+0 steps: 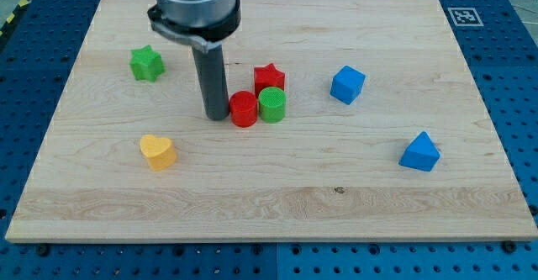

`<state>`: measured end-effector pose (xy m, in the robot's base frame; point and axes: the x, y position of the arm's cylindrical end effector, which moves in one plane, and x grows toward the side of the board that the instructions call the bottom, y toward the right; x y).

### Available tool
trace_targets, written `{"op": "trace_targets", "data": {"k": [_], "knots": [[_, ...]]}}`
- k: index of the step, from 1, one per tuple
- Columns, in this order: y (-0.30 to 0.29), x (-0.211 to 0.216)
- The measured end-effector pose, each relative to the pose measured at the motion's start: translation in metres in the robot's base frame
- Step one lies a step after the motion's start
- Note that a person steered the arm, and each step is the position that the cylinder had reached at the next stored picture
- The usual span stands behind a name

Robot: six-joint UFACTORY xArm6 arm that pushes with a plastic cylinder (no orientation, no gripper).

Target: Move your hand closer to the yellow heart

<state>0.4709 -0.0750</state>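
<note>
The yellow heart (157, 151) lies on the wooden board (269, 204) at the view's lower left. My tip (216, 115) stands on the board up and to the right of the heart, with a clear gap between them. The tip is just left of the red cylinder (244, 108), close to it or touching; I cannot tell which.
A green cylinder (271, 104) touches the red cylinder's right side, with a red star (269, 78) just behind them. A green star (145, 63) lies at the upper left. A blue cube (347, 84) and a blue triangular block (419, 152) lie on the right.
</note>
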Motion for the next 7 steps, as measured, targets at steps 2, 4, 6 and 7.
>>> {"op": "trace_targets", "data": {"k": [2, 4, 6, 7], "knots": [[-0.002, 0.040], [-0.053, 0.032], [-0.082, 0.021], [-0.093, 0.021]]}}
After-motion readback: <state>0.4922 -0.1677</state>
